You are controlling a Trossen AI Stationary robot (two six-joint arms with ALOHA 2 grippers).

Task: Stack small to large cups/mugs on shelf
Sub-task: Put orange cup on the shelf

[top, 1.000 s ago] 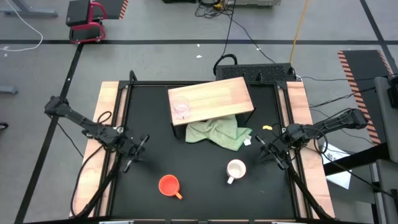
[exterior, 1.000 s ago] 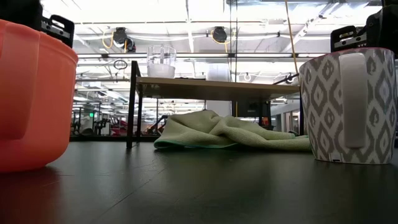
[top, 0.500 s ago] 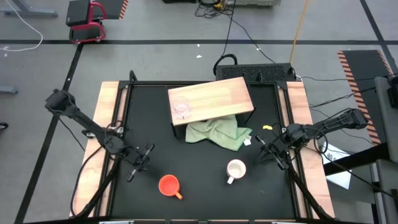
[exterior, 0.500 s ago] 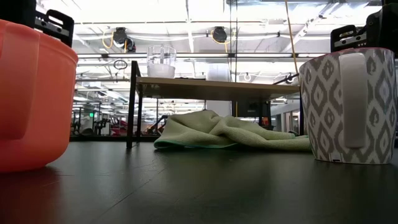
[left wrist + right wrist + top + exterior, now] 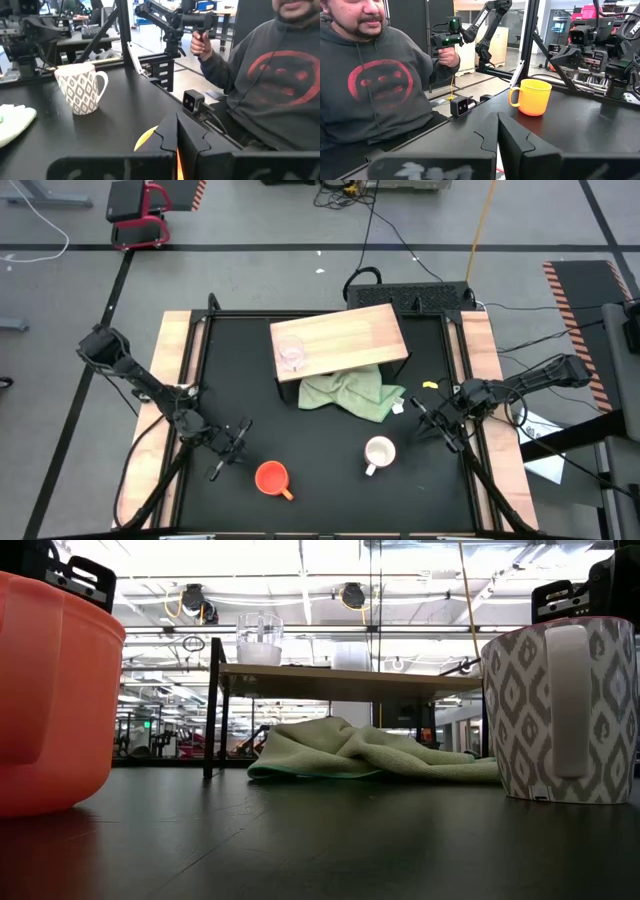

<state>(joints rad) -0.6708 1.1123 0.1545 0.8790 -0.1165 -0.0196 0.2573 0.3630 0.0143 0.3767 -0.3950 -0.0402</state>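
Note:
The small clear glass cup (image 5: 291, 354) stands upright on the left end of the tan wooden shelf (image 5: 345, 337), and it shows in the low view (image 5: 260, 639). The orange mug (image 5: 270, 477) stands on the black table near the front, handle toward the near right. The white patterned mug (image 5: 379, 452) stands to its right, and it shows in the low view (image 5: 560, 710). My left gripper (image 5: 232, 442) is shut and empty just left of the orange mug, whose rim shows behind its fingers (image 5: 145, 140). My right gripper (image 5: 430, 420) is shut and empty, up and right of the white mug.
A crumpled green cloth (image 5: 350, 393) lies under and in front of the shelf. A person in a grey sweatshirt (image 5: 270, 75) sits at the table's near edge, holding a control handle. A small camera (image 5: 192, 101) sits at that edge. Bare black table lies between the mugs.
My left gripper has gone toward the table's near edge and to the right, closing in on the orange mug. It has stayed shut. The mugs, the glass cup and my right arm have kept still.

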